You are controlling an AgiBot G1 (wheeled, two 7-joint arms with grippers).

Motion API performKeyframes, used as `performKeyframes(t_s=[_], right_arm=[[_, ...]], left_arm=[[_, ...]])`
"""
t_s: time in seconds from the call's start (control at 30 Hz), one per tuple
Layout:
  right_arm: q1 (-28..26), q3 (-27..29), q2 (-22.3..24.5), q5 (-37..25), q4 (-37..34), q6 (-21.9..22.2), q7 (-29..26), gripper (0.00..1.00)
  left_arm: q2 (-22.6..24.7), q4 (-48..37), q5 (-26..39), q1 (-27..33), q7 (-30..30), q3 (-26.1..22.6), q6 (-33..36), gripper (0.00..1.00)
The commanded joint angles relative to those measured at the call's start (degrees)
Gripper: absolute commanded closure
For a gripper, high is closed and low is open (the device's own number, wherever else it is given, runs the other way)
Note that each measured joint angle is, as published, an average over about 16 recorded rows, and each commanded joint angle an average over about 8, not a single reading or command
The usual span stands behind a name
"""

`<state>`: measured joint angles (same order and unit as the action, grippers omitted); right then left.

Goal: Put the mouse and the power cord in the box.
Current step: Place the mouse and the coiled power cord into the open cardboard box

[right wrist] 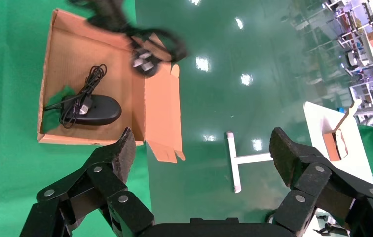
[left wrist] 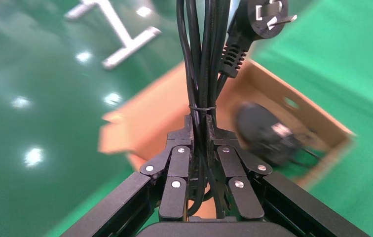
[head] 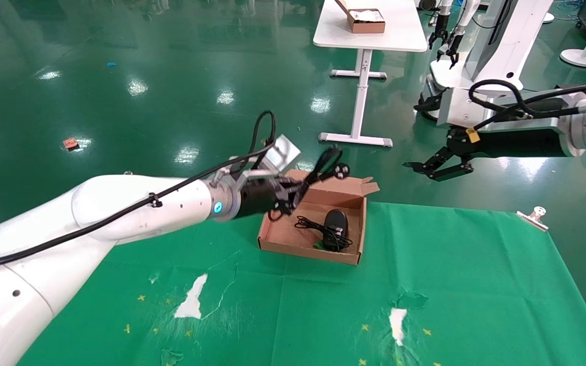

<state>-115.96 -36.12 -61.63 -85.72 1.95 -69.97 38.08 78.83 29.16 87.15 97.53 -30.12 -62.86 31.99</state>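
Note:
The brown cardboard box [head: 293, 239] sits open on the green cloth, its flap lid folded back. Inside lies the black mouse [head: 335, 221] with its thin cable [head: 307, 223] beside it; the right wrist view shows the mouse [right wrist: 98, 109] in the box [right wrist: 76, 54] too. My left gripper [head: 293, 195] is shut on the looped power cord [head: 323, 163], holding it in the air above the box's far left corner. In the left wrist view the power cord [left wrist: 202, 64] runs up from between the fingers to its three-prong plug [left wrist: 266, 17]. My right gripper [head: 427, 168] hangs open beyond the table's far edge.
A white table [head: 374, 30] with another brown box [head: 366, 20] stands on the green floor behind. A second robot [head: 481, 56] is at the back right. A metal clip [head: 532, 216] holds the cloth's far right corner. White patches [head: 191, 300] show through torn cloth.

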Motion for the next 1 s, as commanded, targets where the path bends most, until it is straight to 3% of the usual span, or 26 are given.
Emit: performKeyframes(t_s=[0.03,0.13,0.17,0.67,1.0], right_arm=[[-0.18,0.0,0.04,-0.01,-0.24,-0.1,0.16,0.0],[-0.32,-0.01,0.13,-0.01,-0.37,-0.21,0.2,0.0],[-0.29,0.0,0.1,-0.01,-0.39,-0.18,0.2,0.0],[0.61,0.24,0.18,0.5,0.56,-0.12,-0.36,0.0],[8.19,3.04,3.92,6.63,10.59,-2.32,-7.2,0.0]], left_arm=[[0.01,0.97,0.2,0.37,-2.32,-1.85,-1.85,0.36],[0.04,1.3,0.4,0.51,-2.81,-2.66,-2.94,0.01],[0.03,1.29,0.45,0.6,-2.77,-2.68,-3.08,0.0],[-0.76,1.42,-0.55,-0.16,-1.69,-0.58,-0.48,0.0],[-7.06,7.73,-7.1,-5.4,1.4,6.35,7.44,0.0]])
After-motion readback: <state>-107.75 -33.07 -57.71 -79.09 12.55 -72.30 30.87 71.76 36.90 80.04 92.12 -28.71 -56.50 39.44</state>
